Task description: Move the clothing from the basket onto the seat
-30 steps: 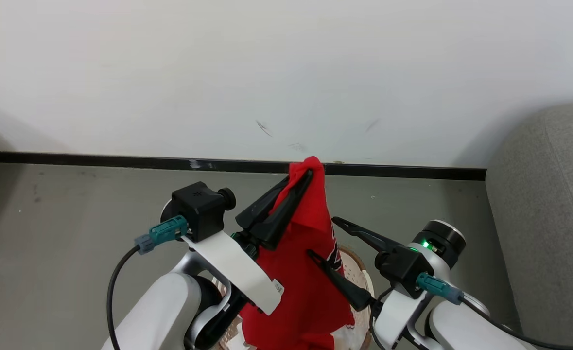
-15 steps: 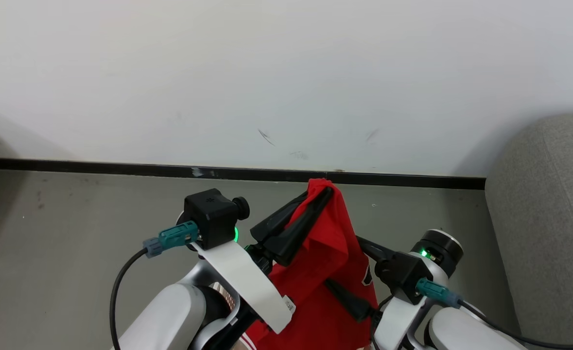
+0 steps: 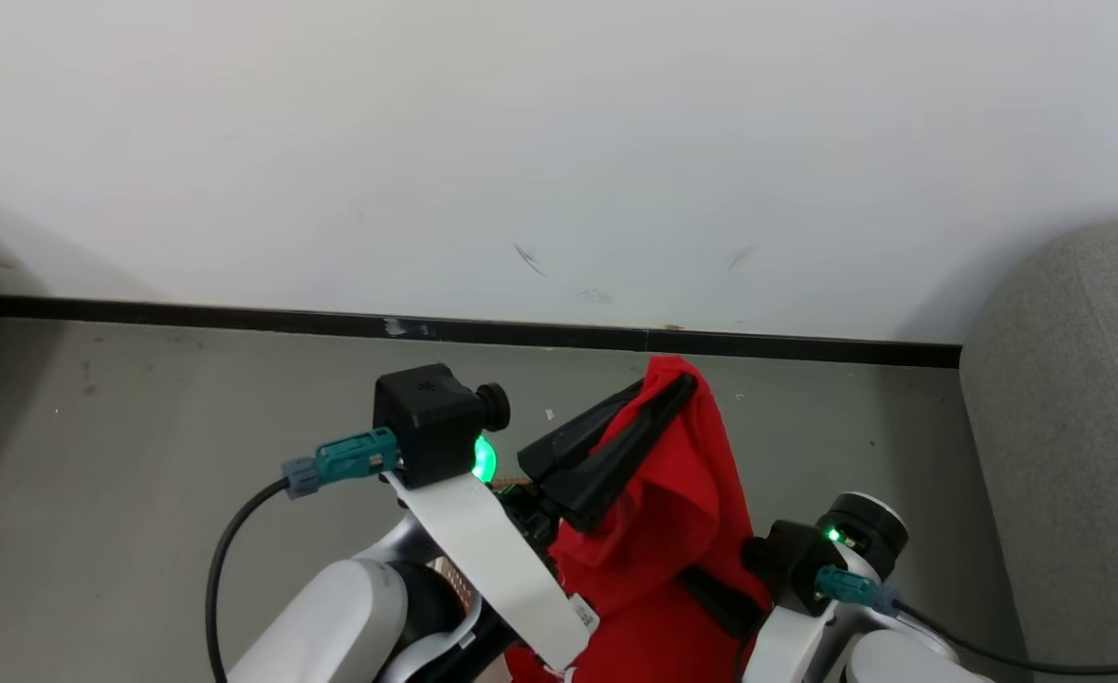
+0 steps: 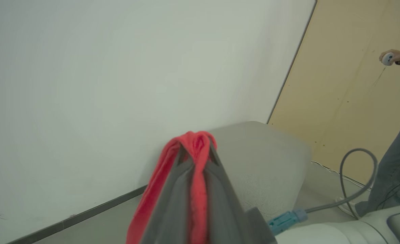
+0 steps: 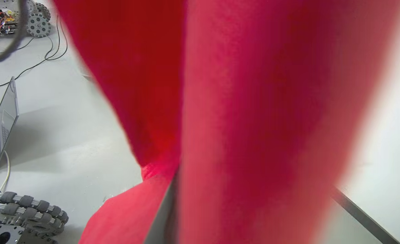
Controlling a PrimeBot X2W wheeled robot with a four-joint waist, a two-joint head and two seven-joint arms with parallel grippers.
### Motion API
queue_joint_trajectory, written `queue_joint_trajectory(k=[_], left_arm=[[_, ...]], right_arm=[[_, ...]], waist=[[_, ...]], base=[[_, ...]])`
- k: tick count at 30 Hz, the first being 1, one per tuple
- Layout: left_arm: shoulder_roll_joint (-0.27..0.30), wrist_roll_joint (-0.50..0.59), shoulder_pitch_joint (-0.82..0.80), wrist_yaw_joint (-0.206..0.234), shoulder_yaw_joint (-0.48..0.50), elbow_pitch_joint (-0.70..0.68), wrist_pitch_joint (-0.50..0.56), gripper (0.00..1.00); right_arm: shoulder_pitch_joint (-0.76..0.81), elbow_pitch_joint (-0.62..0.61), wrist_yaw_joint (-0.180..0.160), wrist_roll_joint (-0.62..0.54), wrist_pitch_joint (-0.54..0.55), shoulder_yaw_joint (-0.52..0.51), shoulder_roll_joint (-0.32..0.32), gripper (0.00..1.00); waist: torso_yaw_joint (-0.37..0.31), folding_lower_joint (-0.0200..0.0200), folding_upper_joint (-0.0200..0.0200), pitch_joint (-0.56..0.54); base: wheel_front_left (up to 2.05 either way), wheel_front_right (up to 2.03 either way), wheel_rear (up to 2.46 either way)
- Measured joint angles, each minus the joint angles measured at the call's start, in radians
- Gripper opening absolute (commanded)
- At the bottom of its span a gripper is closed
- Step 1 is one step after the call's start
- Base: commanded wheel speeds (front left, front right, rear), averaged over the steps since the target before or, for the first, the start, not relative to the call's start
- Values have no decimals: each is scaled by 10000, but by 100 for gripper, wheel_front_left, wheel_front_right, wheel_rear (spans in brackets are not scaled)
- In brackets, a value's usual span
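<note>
1. Head view: left gripper (image 3: 678,387) is clamped on a fold of the red fabric garment (image 3: 672,531), held up over the grey floor (image 3: 141,455). The cloth hangs down between both arms.
2. Left wrist view: red cloth is bunched between the two pressed-together fingers (image 4: 176,203).
3. Right gripper (image 3: 715,602) is mostly buried under the cloth, and it's nearly closed.
4. Large grey upholstered seat (image 3: 1071,427) is at the right, apart from the garment.
5. Right wrist view: red cloth hangs close to the lens. An open laptop (image 5: 3,118) sits on the floor at left.
</note>
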Motion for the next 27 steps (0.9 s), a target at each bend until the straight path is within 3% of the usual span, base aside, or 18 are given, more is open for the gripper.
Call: queue_joint_trajectory(k=[10,11,12,13,14,27], left_arm=[[476,-65,447,451,796,408,13,0],[476,-65,447,451,796,408,13,28],[627,-67,622,506,945,625,4,47],[683,-65,695,529,1001,708,-12,78],[683,-65,695,529,1001,708,-12,99],[842,372,1500,293,874,780,-1319,100]], right_arm=[[489,-6,0,1597,2,-510,244,0],[489,-6,0,1597,2,-510,244,0],[540,-123,0,1739,2,-577,224,0],[541,-174,0,1789,2,-623,211,0],[541,-174,0,1789,2,-623,211,0],[543,-608,0,2196,4,-1486,-458,0]], waist=[[-118,0,0,150],[-118,0,0,150],[-168,0,0,181],[-196,0,0,197],[-196,0,0,197],[-717,0,0,396]], base=[[0,0,0],[0,0,0],[0,0,0],[0,0,0],[0,0,0],[0,0,0]])
